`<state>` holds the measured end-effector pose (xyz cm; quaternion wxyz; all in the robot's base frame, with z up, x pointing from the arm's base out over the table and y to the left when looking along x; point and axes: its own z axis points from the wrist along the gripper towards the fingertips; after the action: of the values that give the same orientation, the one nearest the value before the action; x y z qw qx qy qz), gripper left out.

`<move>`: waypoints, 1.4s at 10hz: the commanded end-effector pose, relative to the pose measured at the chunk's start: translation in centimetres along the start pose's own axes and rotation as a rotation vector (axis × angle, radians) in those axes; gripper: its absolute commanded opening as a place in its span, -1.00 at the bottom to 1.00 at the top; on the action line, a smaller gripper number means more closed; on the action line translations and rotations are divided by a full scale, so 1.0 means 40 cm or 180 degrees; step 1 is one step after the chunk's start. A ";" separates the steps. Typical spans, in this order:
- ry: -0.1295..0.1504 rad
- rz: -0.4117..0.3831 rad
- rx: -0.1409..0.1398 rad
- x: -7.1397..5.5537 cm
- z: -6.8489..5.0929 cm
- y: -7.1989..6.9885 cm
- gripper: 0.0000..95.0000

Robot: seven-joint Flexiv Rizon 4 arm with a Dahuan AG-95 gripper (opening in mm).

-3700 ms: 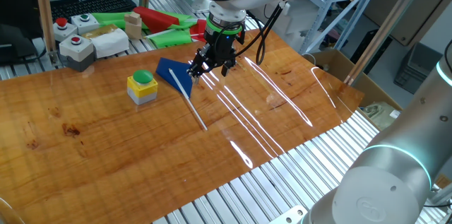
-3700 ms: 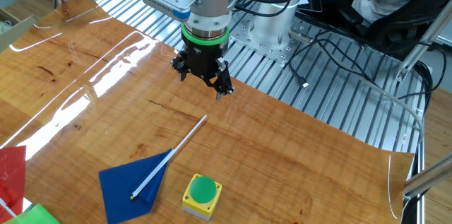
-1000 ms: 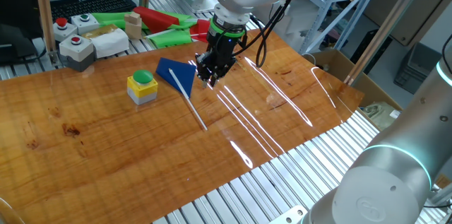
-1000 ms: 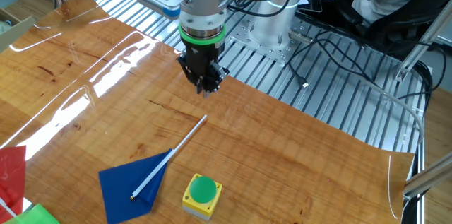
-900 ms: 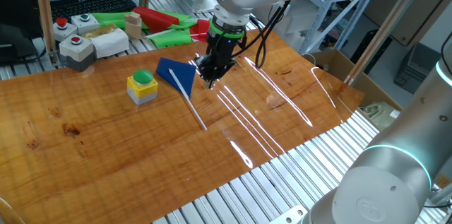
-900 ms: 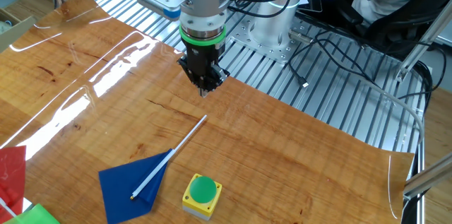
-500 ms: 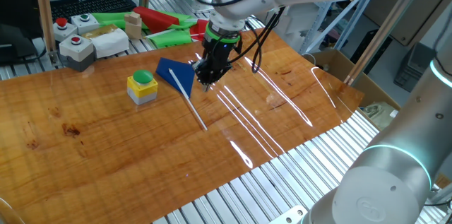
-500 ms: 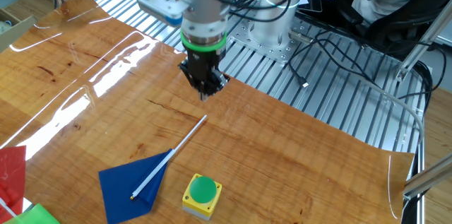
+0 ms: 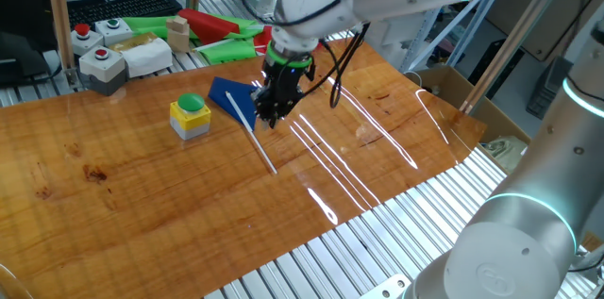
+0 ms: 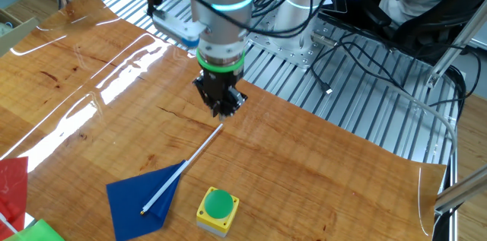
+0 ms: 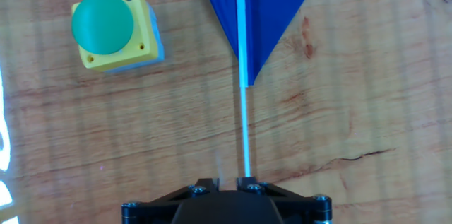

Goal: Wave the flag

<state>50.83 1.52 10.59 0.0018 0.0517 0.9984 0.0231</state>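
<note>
The flag lies flat on the wooden table: dark-blue cloth point(image 9: 236, 96) point(image 10: 141, 195) point(image 11: 263, 1) on a thin white stick point(image 9: 260, 145) point(image 10: 194, 153) point(image 11: 244, 125). My gripper point(image 9: 268, 120) point(image 10: 222, 113) point(image 11: 226, 180) points down just over the stick's free end, away from the cloth. Its fingers are pinched together and hold nothing. In the hand view the stick runs straight up from under the right fingertip point(image 11: 247, 180). The stick still rests on the table.
A yellow box with a green button point(image 9: 191, 115) point(image 10: 218, 209) point(image 11: 113, 30) stands beside the cloth. Grey button boxes point(image 9: 99, 54) and green and red flat pieces point(image 9: 226, 35) lie at the table's back. A red piece point(image 10: 11, 184) lies at one edge.
The gripper went from wide open to pinched together, then moved down and toward the stick's free end. The flag has not moved.
</note>
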 end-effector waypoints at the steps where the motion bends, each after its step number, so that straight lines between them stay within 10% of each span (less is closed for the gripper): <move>1: -0.0012 -0.0004 -0.0010 -0.004 0.027 -0.008 -0.20; 14: -0.0116 0.0083 -0.0024 -0.031 0.200 -0.032 -0.20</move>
<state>51.89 0.45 2.35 0.0193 0.0653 0.9973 0.0263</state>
